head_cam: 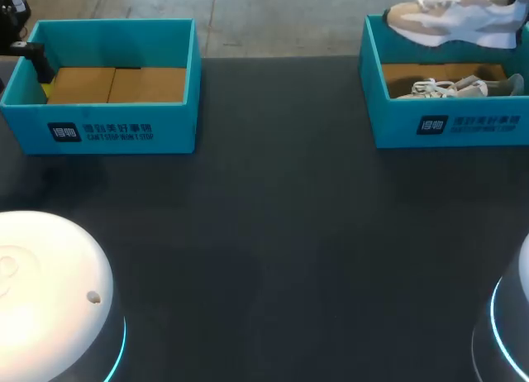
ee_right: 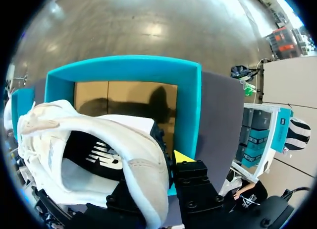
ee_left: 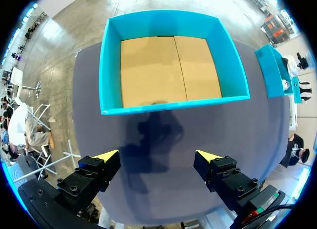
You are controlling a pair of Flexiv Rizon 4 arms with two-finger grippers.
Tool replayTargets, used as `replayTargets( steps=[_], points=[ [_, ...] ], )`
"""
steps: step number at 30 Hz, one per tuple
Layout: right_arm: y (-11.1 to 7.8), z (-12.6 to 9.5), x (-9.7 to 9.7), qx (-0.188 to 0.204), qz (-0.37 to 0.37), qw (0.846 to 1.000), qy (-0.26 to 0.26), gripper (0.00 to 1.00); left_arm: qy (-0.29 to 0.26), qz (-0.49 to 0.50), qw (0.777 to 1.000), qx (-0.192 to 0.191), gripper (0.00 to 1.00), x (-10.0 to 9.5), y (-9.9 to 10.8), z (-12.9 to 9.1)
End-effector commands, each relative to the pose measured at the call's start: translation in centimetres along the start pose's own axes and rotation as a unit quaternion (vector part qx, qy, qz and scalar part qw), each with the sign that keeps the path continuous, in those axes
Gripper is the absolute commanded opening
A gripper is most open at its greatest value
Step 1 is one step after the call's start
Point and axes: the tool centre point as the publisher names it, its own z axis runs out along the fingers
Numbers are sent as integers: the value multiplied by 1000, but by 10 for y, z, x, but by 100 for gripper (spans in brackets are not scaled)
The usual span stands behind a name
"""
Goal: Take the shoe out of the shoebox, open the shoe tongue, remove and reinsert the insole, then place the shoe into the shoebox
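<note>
Now, from the head view: two teal boxes sit well apart on the dark worktop [head_cam: 273,233]. The left shoebox [head_cam: 107,134] shows only its bare cardboard floor, and the right shoebox [head_cam: 463,126] has a second shoe [head_cam: 455,88] lying inside. And look, the pale shoe [head_cam: 463,18] is up in the air above that right box's far wall, clear of the rim! Over to the left wrist view: the left pincer [ee_left: 157,157] hangs above bare worktop on the near side of the empty box with its fingers spread wide, nothing between them. Then the right wrist view, and the shoe fills it, opening turned towards the camera, sitting right in the right pincer [ee_right: 153,172]. Only one yellow tip [ee_right: 182,157] shows, pressed against the shoe's side; the other is hidden behind it, but with the shoe aloft this reads as a firm grip. So the put-back step looks under way. The next move would call for lowering the shoe into the right box.
</note>
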Motion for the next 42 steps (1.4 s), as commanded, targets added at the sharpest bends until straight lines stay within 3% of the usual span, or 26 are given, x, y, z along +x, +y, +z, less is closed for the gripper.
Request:
replayTargets(
  steps=[1, 42],
  points=[
    [-10, 7, 5, -36, -1, 999, -8, 0, -1, 0, 1000, 0, 100, 0, 1, 0],
    [30, 52, -3, -61, 2, 997, -36, 0, -1, 0, 1000, 0, 100, 0, 1, 0]
  ],
)
